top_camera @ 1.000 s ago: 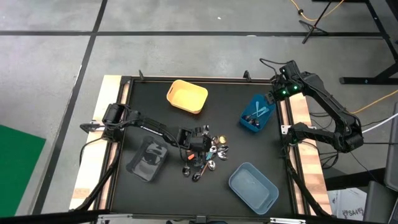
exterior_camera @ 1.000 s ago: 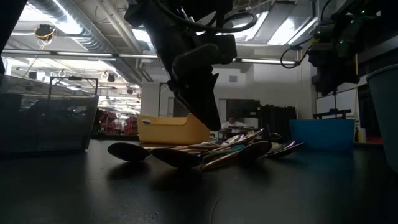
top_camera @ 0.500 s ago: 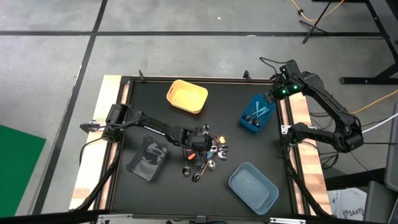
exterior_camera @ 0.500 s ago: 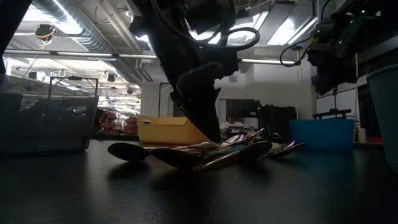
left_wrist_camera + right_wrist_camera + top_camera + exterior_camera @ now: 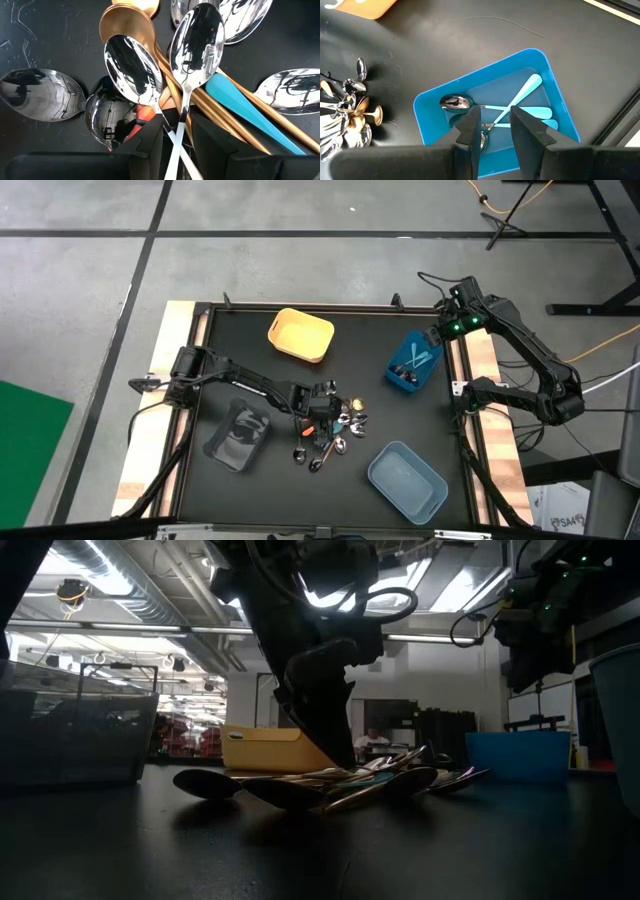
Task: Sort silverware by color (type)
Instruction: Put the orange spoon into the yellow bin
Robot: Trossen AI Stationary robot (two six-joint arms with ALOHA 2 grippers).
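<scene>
The silverware point(image 5: 335, 430) lies in a heap at the table's middle: silver spoons point(image 5: 135, 70), gold spoons point(image 5: 127, 25), and a light-blue handle point(image 5: 240, 102). My left gripper point(image 5: 322, 423) slants down into the heap, open. Its fingers point(image 5: 150, 140) stand on either side of two crossed white spoon handles point(image 5: 179, 131); I see no grip on them. My right gripper point(image 5: 438, 340) hangs open and empty above the blue bin point(image 5: 413, 363). Several light-blue-handled spoons point(image 5: 520, 100) lie in that bin.
A yellow bin point(image 5: 300, 335) stands at the far middle, a clear bin point(image 5: 238, 433) left of the heap, and a grey-blue bin point(image 5: 407, 480) near right. Bare black tabletop lies between them. Raised rails frame the table.
My left gripper has sunk a little toward the silverware heap and then kept still. The spoons have not shifted.
</scene>
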